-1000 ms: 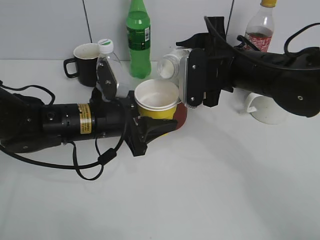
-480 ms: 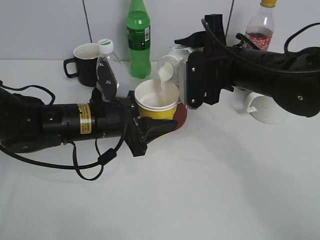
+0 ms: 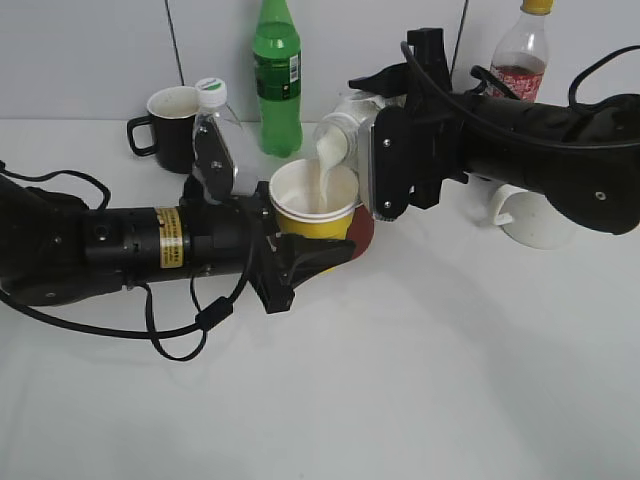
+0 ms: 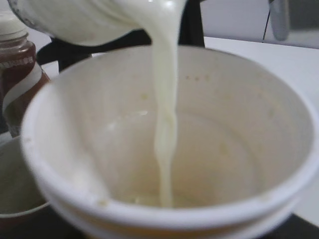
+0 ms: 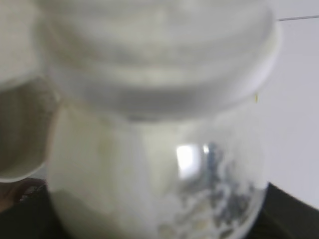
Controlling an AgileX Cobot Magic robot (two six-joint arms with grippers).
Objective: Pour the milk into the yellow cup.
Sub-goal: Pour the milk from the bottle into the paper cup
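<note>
Two end effectors, one pour going.
Left end effector [image 3: 300, 250] gripping small yellow paper cup [image 3: 313, 206] above white bench [image 3: 420, 380]; right end effector [image 3: 372, 160] clamping tipped clear plastic milk bottle [image 3: 340, 135], white stream landing inside cup.

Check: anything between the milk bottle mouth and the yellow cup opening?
Nothing but the milk. The small clear plastic milk bottle, tilted in the right claw, sends an unbroken white stream straight into the yellow paper cup, held by the left claw.
</note>
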